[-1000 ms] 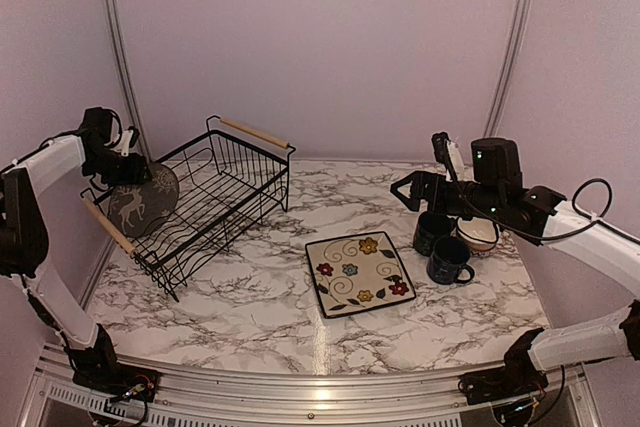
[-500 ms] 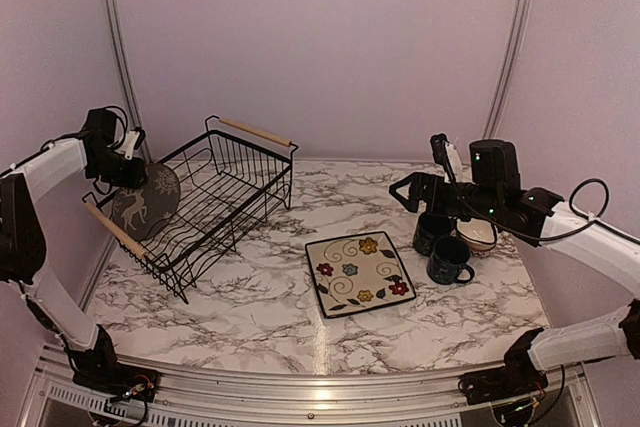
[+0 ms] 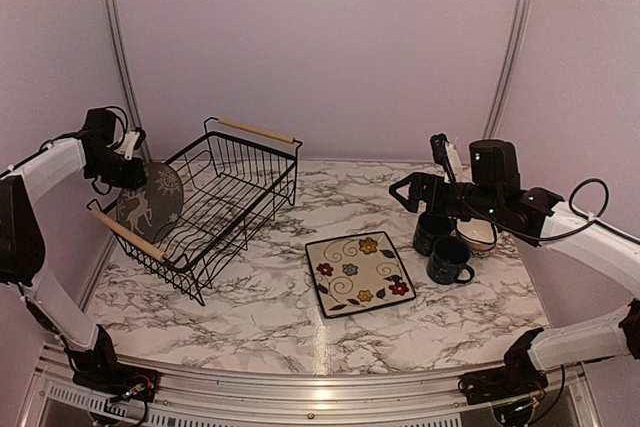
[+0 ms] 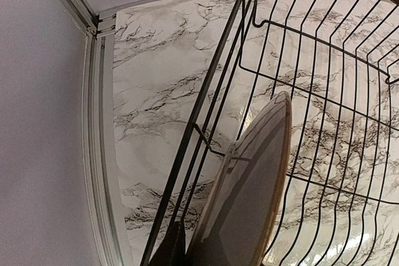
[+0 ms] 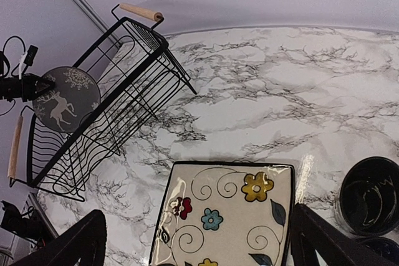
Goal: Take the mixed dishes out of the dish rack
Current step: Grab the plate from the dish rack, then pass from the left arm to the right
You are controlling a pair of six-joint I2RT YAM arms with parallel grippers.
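Note:
The black wire dish rack [image 3: 232,179] stands at the left of the table, with the round deer plate [image 3: 148,207] upright at its left end. My left gripper [image 3: 128,169] is shut on that plate's top rim. In the left wrist view the plate [image 4: 249,197] is edge-on between my dark fingers [image 4: 167,248], beside the rack's wires [image 4: 212,85]. The square flowered plate [image 3: 360,272], two dark mugs [image 3: 432,230] [image 3: 448,259] and a small bowl [image 3: 478,234] sit on the table at the right. My right gripper [image 5: 196,216] hangs open above the flowered plate [image 5: 230,210], holding nothing.
The rack's wooden handles [image 3: 258,131] [image 3: 127,233] jut out at its far and near ends. A wall and a metal rail [image 4: 100,154] run close along the rack's left side. Two mugs show at the right edge of the right wrist view.
My left gripper has closed onto the deer plate's rim. The rack has shifted a little to the right and turned. The right arm has not moved.

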